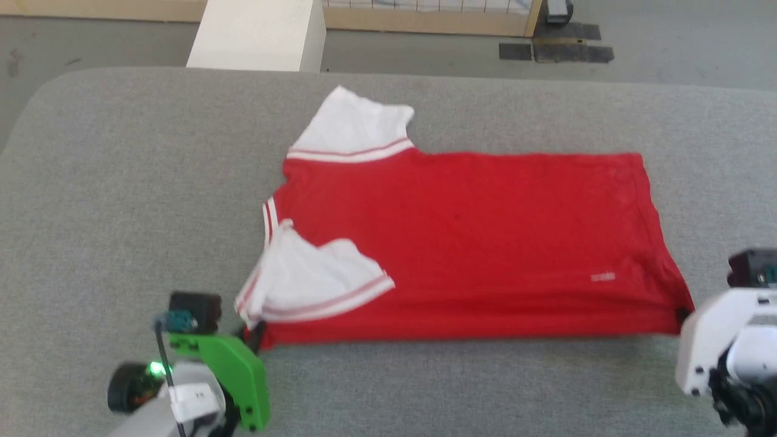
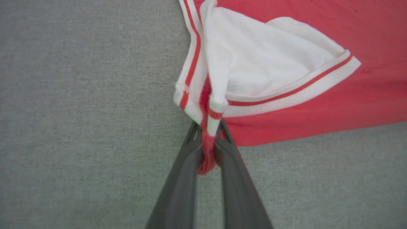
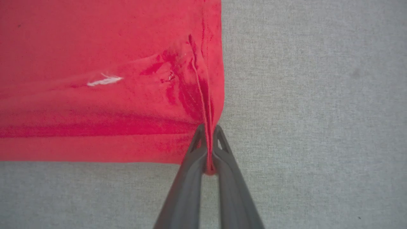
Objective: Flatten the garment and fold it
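Lying spread on the grey cloth-covered table (image 1: 121, 212), the garment (image 1: 473, 243) is seen plain red side up, with the collar end toward the robot's left and the hem toward its right. Its near edge is held at both ends. The near left corner, where red cloth and striped trim bunch together, is clamped between the closed fingers of the left gripper (image 2: 208, 135), and a wad of red and white fabric is squeezed between them. The near sleeve (image 1: 315, 279), white with a red-striped band, is folded over onto the red body, while the far sleeve (image 1: 355, 127) is laid flat past the far edge. The near hem corner is pinched by the right gripper (image 3: 208, 132), its fingers shut on a thin fold of red cloth from which creases run. A small white tag (image 1: 603, 277) is seen just inside the hem. Beyond the table a white block (image 1: 261, 33) is seen.
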